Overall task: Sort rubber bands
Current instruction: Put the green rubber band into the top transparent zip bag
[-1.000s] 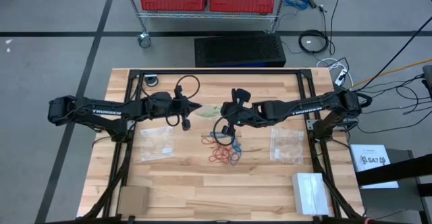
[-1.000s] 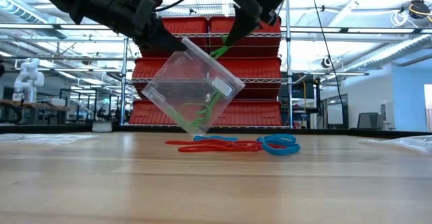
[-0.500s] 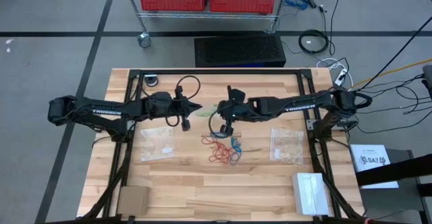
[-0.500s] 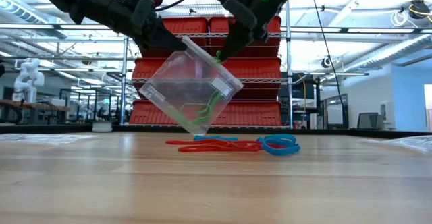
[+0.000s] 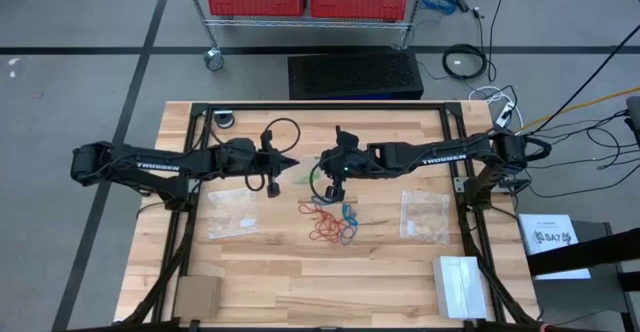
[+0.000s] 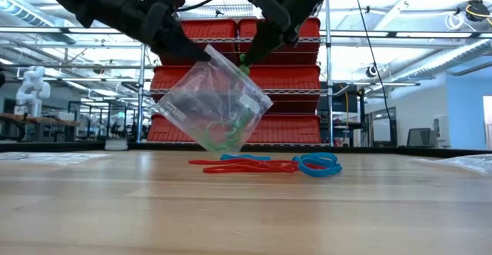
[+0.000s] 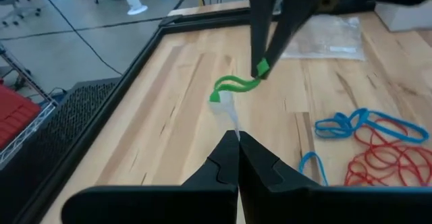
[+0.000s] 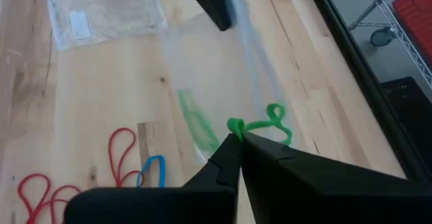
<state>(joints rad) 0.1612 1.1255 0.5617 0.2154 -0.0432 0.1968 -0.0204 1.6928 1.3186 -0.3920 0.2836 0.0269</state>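
A clear zip bag [image 6: 219, 101] hangs in the air over the table's middle, tilted, with green rubber bands [image 6: 233, 126] in its lower end. My left gripper [image 6: 206, 53] is shut on its upper corner. My right gripper [image 6: 246, 58], just to the right at the bag's upper edge, is shut on one green rubber band [image 8: 262, 125]. Under the bag, red rubber bands [image 5: 325, 230] and blue rubber bands [image 5: 347, 217] lie loose on the wood. My left gripper pinches the bag's upper edge [image 7: 233, 121] at one corner between its two fingers, coming nearly level from the table's left. The bag hangs below the fingertips, clear of the table. My right gripper pinches one end of the green band [image 8: 235, 125] at its fingertips, slanting down from the table's right. The rest of the band curls free beyond the fingers, at the bag's upper edge.
Two more clear bags lie flat on the table, one at the left [image 5: 232, 212] and one at the right [image 5: 425, 215]. A white box [image 5: 460, 284] and a cardboard piece [image 5: 198, 294] sit near the front edge. A black frame [image 5: 320, 109] runs round the table.
My right gripper has carried the green band toward the table's left, up to the bag's upper edge beside my left gripper. My left gripper has rolled a little in place, and the bag's upper edge has slackened and crumpled.
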